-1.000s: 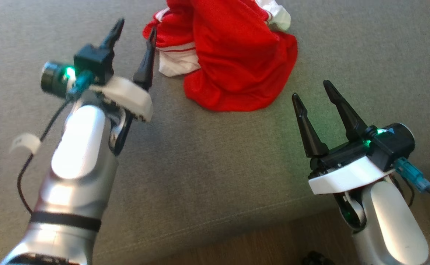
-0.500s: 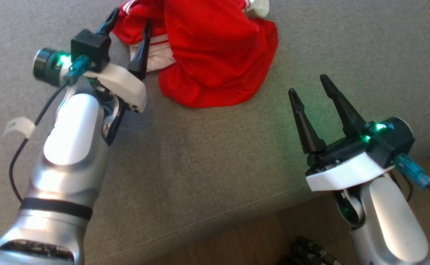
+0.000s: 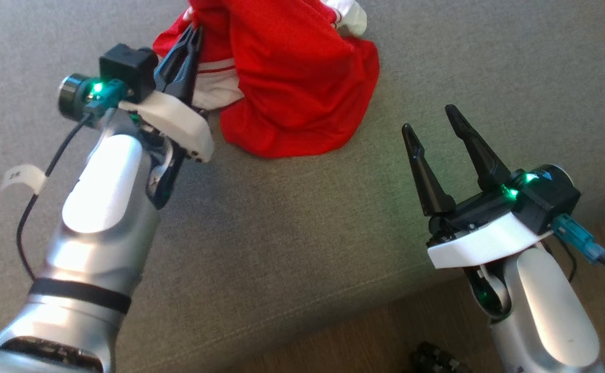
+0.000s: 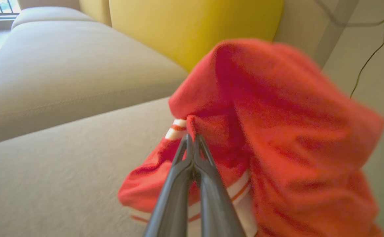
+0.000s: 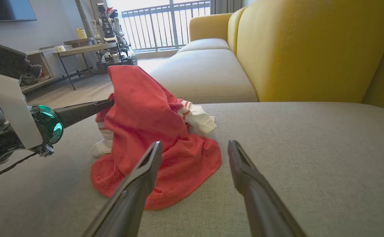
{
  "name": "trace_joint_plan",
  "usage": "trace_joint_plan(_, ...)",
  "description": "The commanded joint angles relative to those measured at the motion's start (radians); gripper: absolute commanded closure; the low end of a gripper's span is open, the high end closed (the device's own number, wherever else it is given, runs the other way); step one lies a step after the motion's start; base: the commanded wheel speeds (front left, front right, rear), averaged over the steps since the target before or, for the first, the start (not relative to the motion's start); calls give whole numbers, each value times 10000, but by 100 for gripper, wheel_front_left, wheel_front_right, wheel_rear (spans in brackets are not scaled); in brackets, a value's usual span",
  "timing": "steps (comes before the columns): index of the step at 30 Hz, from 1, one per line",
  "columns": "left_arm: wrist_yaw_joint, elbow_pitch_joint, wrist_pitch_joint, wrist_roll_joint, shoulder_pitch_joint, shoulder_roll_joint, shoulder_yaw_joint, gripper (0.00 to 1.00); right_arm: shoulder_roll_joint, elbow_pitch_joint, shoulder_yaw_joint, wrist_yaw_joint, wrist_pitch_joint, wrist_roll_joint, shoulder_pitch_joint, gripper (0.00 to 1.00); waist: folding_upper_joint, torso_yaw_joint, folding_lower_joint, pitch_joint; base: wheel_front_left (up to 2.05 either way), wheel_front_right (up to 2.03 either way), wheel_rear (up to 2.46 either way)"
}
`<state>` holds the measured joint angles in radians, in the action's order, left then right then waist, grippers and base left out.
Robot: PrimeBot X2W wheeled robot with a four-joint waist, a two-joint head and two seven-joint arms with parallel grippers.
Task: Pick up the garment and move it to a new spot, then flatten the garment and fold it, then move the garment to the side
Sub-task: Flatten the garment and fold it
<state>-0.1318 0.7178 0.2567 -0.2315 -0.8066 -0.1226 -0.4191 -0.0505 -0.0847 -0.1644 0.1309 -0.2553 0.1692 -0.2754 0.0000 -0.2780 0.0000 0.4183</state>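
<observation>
Left hand (image 4: 192, 137) is pinched fully together, its two dark fingers (image 4: 177, 184) pressed tip to tip on a fold of the red garment (image 3: 292, 77) at the heap's near left edge, just beside a white band (image 4: 178, 129) with red stripes. From the pinch the cloth rises into a peak above and beyond the fingertips. It then drapes down to the hand's right onto the grey sofa seat (image 3: 281, 233), where the hem spreads in a rumpled fan. White trim (image 5: 198, 120) pokes out on the side of the heap away from the hand. Beyond the garment stands a yellow back cushion (image 5: 310, 49). Right hand (image 3: 428, 118) sits well off to the right of the left one, near the seat's front edge, apart from the garment. Its fingers are spread wide, gripping nothing, and point toward the heap.
</observation>
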Motion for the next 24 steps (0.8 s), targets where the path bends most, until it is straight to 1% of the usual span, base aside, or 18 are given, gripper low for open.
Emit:
trace_joint_plan(1, 13, -664, 51, -597, -292, -132, 13, 100, 3, 265, -214, -2, -65, 104, 67, 0, 0, -1, 0, -287, 0, 0, 0)
trace_joint_plan(4, 13, -1482, 33, -2093, -410, -273, -933, 100, 3, 202, -321, -2, -65, 270, 190, 0, 0, -79, 0, -773, 0, 0, 0)
trace_joint_plan(7, 12, -2488, -558, -3840, -661, -582, -1572, 100, 3, 169, -449, -2, -65, 537, 322, 0, 0, -283, 0, -1243, 0, 0, 0)
trace_joint_plan(10, 12, -3525, -1619, -5698, -945, -756, -1512, 100, 3, 153, -598, -2, -65, 788, 461, 0, 0, -583, 0, -1621, 0, 0, 0)
trace_joint_plan(12, 12, -4048, -2294, -6527, -1213, -838, -1283, 100, 3, 133, -677, -2, -65, 939, 547, 0, 0, -810, 0, -1851, 0, 0, 0)
trace_joint_plan(13, 12, -4048, -2294, -6527, -1213, -838, -1283, 100, 3, 133, -677, -2, -65, 939, 547, 0, 0, -810, 0, -1851, 0, 0, 0)
trace_joint_plan(15, 131, -4404, -2861, -7071, -1582, -795, -1008, 100, 3, 101, -741, -2, -65, 1057, 639, 0, 0, -1027, 0, -2062, 0, 0, 0)
trace_joint_plan(19, 756, -4788, -3464, -7438, -2671, -554, -603, 100, 3, 109, -898, -2, -65, 1217, 730, 0, 0, -1398, 0, -2368, 0, 0, 0)
trace_joint_plan(21, 1106, -4730, -3454, -7460, -3233, -357, -381, 100, 3, 123, -922, -2, -65, 1260, 755, 0, 0, -1542, 0, -2515, 0, 0, 0)
trace_joint_plan(24, 1707, -4327, -3132, -7567, -4110, -5, 169, 100, 3, 119, -935, -2, -65, 1296, 774, 0, 0, -1688, 0, -2674, 0, 0, 0)
